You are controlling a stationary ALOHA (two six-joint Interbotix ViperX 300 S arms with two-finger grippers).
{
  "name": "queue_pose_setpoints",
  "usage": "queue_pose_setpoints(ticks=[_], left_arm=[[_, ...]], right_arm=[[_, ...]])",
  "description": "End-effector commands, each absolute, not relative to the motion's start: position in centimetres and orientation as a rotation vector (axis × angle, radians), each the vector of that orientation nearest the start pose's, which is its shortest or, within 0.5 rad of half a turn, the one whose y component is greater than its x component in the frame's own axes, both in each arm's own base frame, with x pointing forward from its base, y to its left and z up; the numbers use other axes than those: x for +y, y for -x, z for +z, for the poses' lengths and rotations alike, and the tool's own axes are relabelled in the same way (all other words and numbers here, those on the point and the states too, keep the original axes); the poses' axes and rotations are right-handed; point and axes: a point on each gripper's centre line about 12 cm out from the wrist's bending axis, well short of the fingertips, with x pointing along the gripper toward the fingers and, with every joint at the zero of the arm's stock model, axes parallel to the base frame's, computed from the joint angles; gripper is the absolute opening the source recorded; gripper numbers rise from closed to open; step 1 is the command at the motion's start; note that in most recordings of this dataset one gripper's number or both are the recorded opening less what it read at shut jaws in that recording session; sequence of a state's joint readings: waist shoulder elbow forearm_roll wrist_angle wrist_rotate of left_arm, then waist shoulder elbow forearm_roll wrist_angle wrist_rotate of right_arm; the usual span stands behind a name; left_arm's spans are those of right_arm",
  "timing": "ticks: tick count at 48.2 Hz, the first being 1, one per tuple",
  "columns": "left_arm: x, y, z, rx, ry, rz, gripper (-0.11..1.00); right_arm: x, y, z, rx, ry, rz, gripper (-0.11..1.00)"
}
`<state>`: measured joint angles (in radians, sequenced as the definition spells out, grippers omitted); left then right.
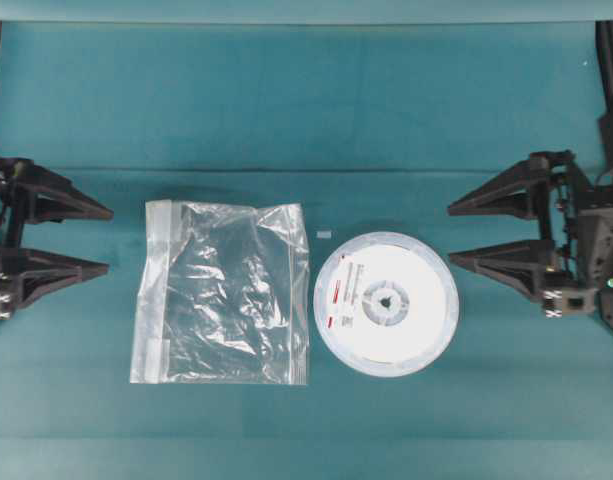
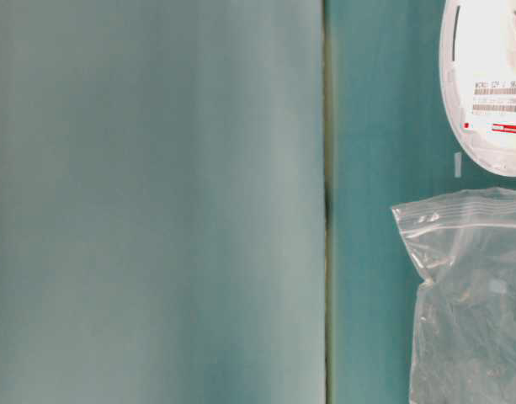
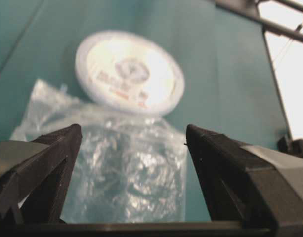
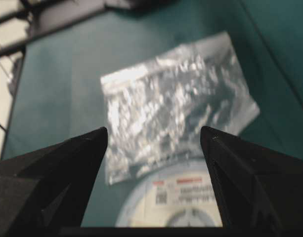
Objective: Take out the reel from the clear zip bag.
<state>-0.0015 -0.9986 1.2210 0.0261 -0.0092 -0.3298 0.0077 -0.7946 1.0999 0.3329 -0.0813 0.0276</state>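
A: Where is the reel (image 1: pixel 386 302) sitting?

B: In the overhead view it is lying flat on the teal table (image 1: pixel 286 110), right of centre, fully outside the clear zip bag (image 1: pixel 224 292). Its label with the red marks is facing up, on the left half of the disc, and the small hub is showing in the middle.

A: And the bag?

B: It is lying just left of the reel, crinkled and flat, with its zip strip running down its right edge. The bag's right edge and the reel's rim are sitting very close; I cannot tell whether they are touching. A tiny pale scrap (image 1: pixel 323 234) is lying on the table just above the gap between them.

A: What are the grippers doing?

B: The left gripper (image 1: pixel 108 240) is sitting at the left edge of the frame, jaws spread wide, gripping nothing, well apart from the bag. The right gripper (image 1: pixel 449 235) is sitting at the right edge, jaws equally wide and empty, near the reel but not touching it.

A: Are the wrist views agreeing?

B: Yes. The left wrist view is showing the bag between its parted fingers (image 3: pixel 47 163) with the reel beyond, and the right wrist view is showing the reel's edge low in the frame with the bag beyond.
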Motion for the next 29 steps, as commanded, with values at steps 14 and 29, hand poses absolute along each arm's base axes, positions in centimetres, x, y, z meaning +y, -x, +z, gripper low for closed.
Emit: queue_pose_setpoints(ticks=[14, 29], left_arm=[[-0.1, -18.2, 28.0, 0.097, 0.274, 0.008, 0.92], [-0.1, -18.0, 28.5, 0.077, 0.274, 0.006, 0.92]], right_arm=[[0.2, -20.5, 29.7, 0.120, -0.304, -0.011, 0.92], [0.3, -20.1, 29.6, 0.135, -0.303, -0.004, 0.92]])
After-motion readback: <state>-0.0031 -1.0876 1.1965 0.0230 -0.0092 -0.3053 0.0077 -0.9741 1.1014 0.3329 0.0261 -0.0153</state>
